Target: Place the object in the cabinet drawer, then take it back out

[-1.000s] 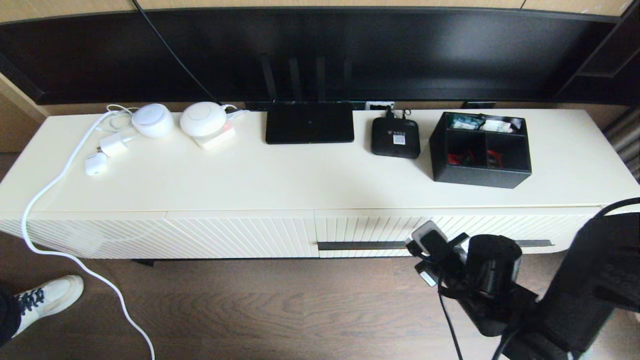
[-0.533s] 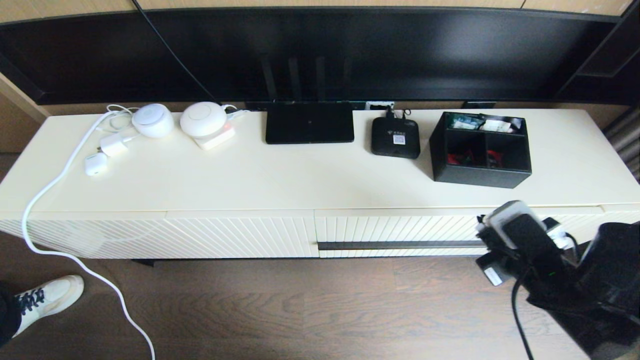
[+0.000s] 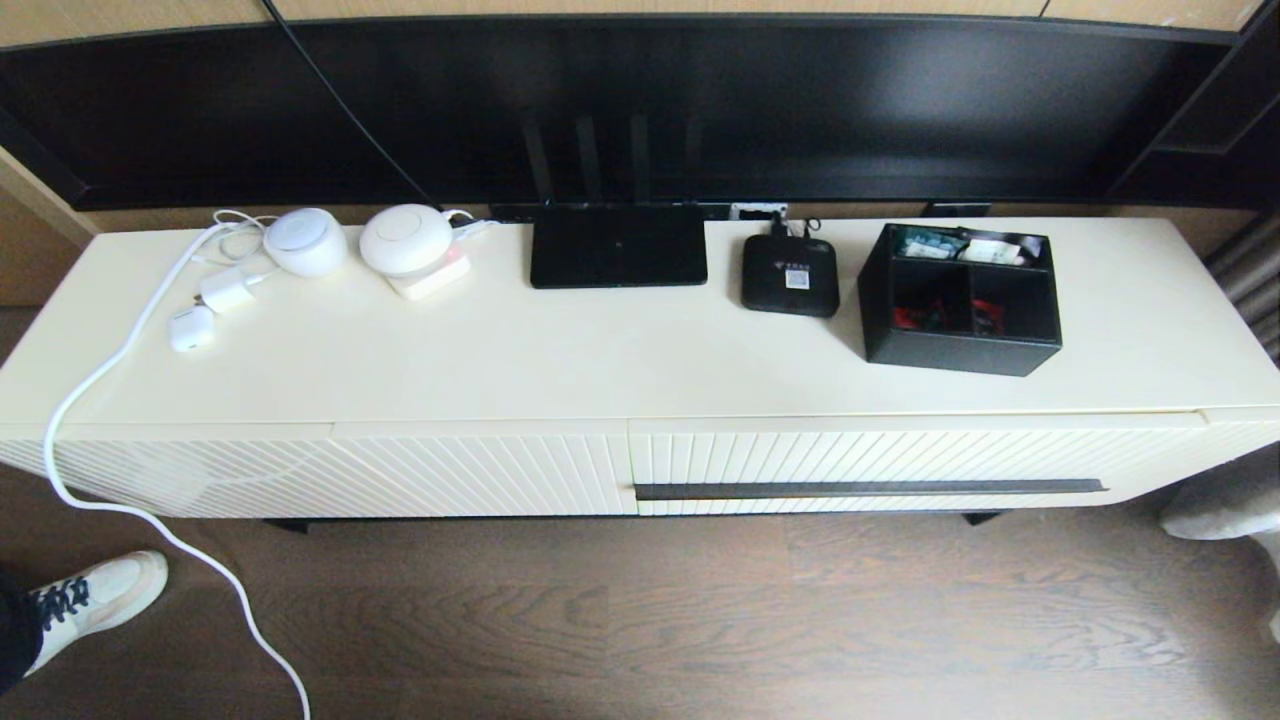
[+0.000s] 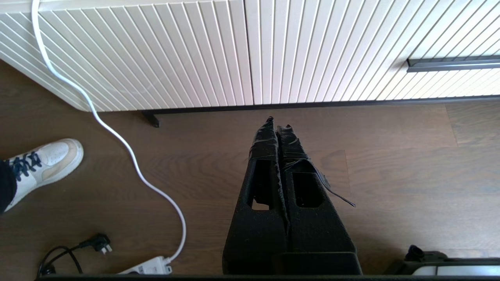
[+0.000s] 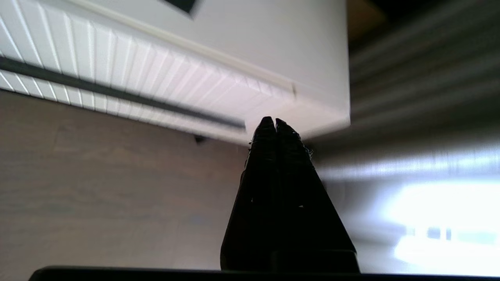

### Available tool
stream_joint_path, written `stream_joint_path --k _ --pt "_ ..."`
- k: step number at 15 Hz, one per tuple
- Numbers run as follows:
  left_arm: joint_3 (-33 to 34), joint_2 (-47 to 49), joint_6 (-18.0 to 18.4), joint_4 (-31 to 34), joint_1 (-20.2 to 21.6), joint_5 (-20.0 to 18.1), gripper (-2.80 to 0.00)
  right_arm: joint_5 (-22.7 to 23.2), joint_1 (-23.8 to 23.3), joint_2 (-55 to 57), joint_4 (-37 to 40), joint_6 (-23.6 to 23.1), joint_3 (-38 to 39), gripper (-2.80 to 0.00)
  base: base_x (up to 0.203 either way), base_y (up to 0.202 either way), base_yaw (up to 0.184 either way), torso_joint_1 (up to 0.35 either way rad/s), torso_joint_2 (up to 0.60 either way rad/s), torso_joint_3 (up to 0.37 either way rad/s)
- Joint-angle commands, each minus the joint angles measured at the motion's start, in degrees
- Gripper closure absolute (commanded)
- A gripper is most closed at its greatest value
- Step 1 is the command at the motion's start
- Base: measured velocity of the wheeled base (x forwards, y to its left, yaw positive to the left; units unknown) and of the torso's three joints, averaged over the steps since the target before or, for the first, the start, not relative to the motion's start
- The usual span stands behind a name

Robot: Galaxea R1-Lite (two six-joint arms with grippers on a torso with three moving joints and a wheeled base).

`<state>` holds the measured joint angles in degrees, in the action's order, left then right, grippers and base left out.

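Worktop of the long cream cabinet carries everything, with the cabinet drawer below its right half pushed fully in, its dark bar handle now free. The object, a black organizer box, sits on the right part of the worktop, just beside a small set-top box and a flat router. Neither arm appears in the head view. The left gripper hangs clenched and empty over the floor before the diagonal-ribbed panel; the right gripper, likewise clenched on nothing, points toward the cabinet's right end. As things lie, either nothing has begun or the whole cycle is finished; which one cannot be told.
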<state>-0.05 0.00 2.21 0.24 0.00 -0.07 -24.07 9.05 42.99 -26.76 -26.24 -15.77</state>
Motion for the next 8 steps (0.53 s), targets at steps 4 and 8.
stream_joint_path --k 4,8 --pt "0.0 0.1 0.0 0.0 0.0 0.0 0.00 2.9 -7.1 -28.9 22.0 11.3 3.5 0.00 0.000 0.000 0.000 0.000 0.00 0.000" --pt "0.0 0.0 0.0 0.0 0.0 0.0 0.00 11.8 -8.8 -42.4 42.6 15.5 5.1 0.00 0.000 0.000 0.000 0.000 0.00 0.000"
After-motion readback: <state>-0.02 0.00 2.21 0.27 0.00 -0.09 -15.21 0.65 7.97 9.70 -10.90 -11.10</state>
